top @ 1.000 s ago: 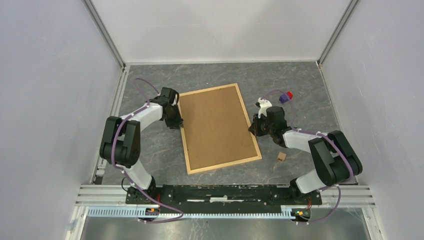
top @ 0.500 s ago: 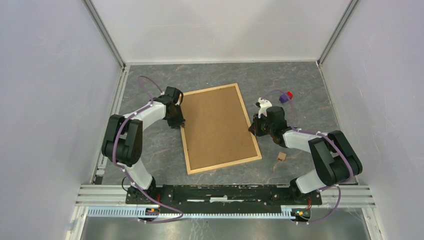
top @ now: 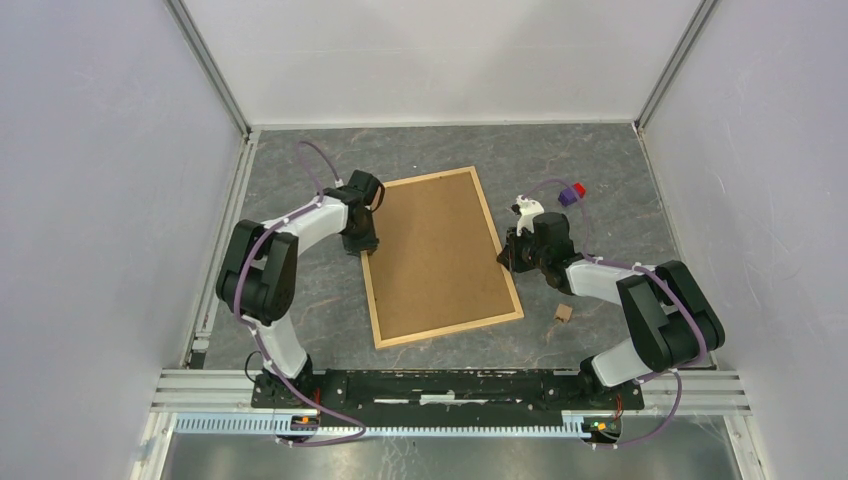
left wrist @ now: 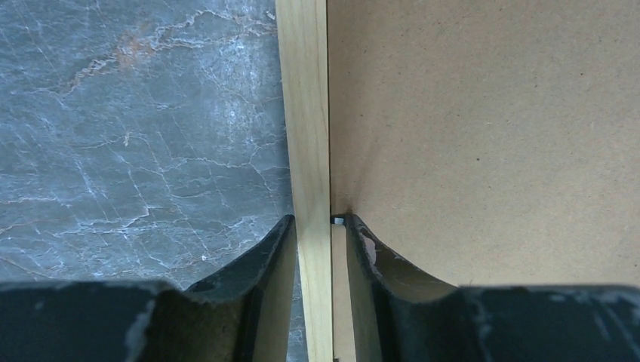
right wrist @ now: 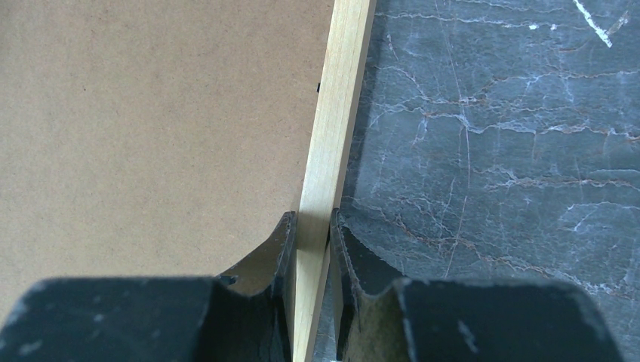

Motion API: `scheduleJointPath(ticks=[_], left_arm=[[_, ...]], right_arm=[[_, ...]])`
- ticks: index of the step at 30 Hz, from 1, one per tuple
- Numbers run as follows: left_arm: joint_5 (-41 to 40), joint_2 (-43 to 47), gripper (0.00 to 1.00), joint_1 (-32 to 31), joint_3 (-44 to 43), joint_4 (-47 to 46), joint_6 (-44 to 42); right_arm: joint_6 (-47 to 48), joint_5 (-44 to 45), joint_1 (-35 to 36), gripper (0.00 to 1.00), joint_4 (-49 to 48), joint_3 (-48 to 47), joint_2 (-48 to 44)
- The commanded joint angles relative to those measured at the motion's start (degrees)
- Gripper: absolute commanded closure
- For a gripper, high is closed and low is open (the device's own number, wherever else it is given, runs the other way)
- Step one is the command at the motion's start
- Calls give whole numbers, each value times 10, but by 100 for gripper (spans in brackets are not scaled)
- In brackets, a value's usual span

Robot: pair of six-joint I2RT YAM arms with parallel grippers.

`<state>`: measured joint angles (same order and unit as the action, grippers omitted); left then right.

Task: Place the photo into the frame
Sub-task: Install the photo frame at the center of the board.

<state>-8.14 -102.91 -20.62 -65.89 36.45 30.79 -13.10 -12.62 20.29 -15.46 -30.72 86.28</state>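
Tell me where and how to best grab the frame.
Take the frame by the thin wood rail of a long side, from straight above, one finger outside and one on the brown back. It lies flat, back up, too wide to span; only the rail fits a pincer, as the right pincer shows.

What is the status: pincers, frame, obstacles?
Left pincer astride one rail of the frame, jaws slack. Right pincer clamped on opposite rail. Frame flat, back up; photo not in view. Small wooden block lies apart.
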Motion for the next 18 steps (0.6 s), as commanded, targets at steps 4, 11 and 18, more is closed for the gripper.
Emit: scheduleJointPath(ticks=[4,11,18], left_arm=[[103,52,46,16,27,-67,-18],[169,83,44,115,-37,-42,-32],[173,-7,55,154,-122,-26,-46]], right_arm=[[16,-30,11,100,77,20,29],[16,-30,11,100,77,20,28],[17,-24,10,100,80,20,23]])
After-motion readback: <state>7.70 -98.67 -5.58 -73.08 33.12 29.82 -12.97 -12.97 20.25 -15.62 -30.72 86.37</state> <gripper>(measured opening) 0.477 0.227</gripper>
